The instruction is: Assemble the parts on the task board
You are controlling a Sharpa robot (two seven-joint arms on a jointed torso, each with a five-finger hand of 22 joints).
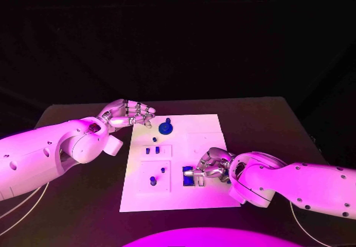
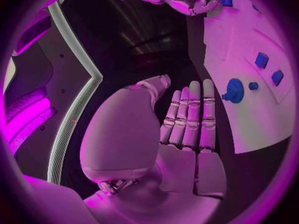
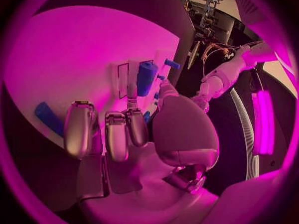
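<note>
The white task board (image 1: 204, 128) lies mid-table. My right hand (image 1: 211, 164) rests low over its near right part; thumb and a finger pinch a blue cylindrical part (image 3: 146, 77), seen from the head as a blue part (image 1: 191, 177) at the fingertips. My left hand (image 1: 130, 113) hovers at the board's far left corner, holding nothing, its fingers (image 2: 190, 114) stretched out side by side. A round blue disc (image 1: 165, 127) sits just beside that hand, with a small blue peg (image 1: 155, 139) nearby.
Two small blue pieces (image 1: 152, 151) stand in a frame on the board's left side, and a blue peg (image 1: 153, 180) stands nearer me. The disc (image 2: 234, 90) and two blue blocks (image 2: 261, 59) also face the left palm. Black table (image 1: 267, 118) surrounds the board.
</note>
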